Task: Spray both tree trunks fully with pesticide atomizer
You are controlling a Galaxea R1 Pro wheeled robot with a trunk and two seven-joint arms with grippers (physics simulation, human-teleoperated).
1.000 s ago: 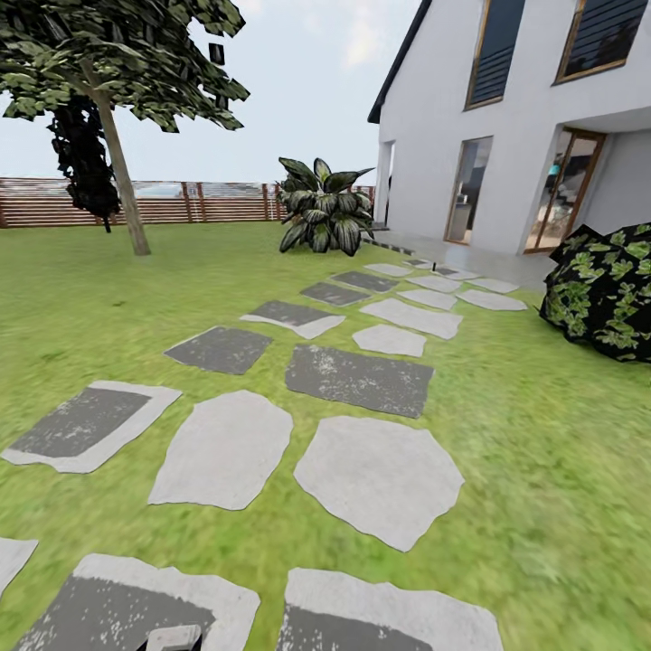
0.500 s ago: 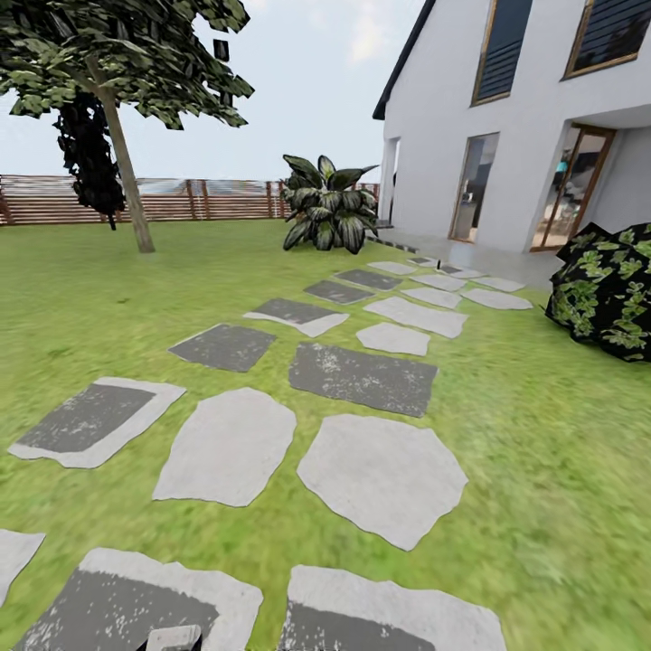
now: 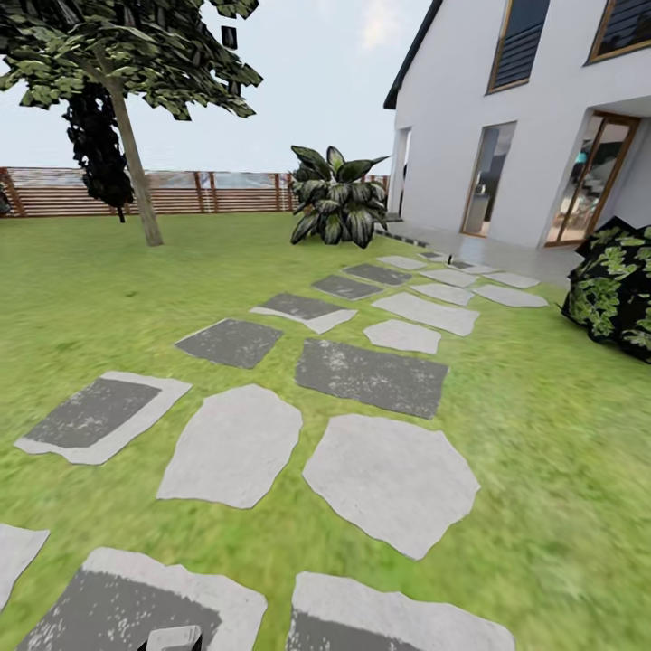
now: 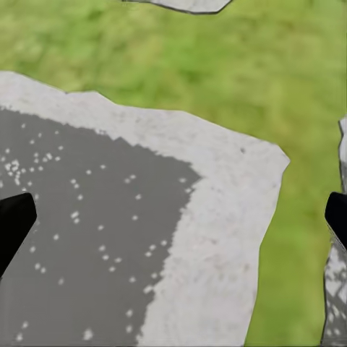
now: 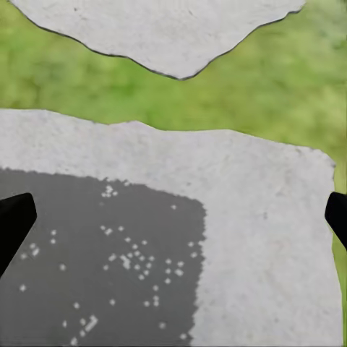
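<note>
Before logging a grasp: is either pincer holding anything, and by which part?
Nothing. Left pincer and right pincer are both open over paving stones.

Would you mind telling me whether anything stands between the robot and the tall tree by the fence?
Nothing visible does. In the head view the tree trunk rises from open lawn before the fence. The paving stones lie flat, and the broad-leaved plant and the bush stand off to the right of that line.
</note>
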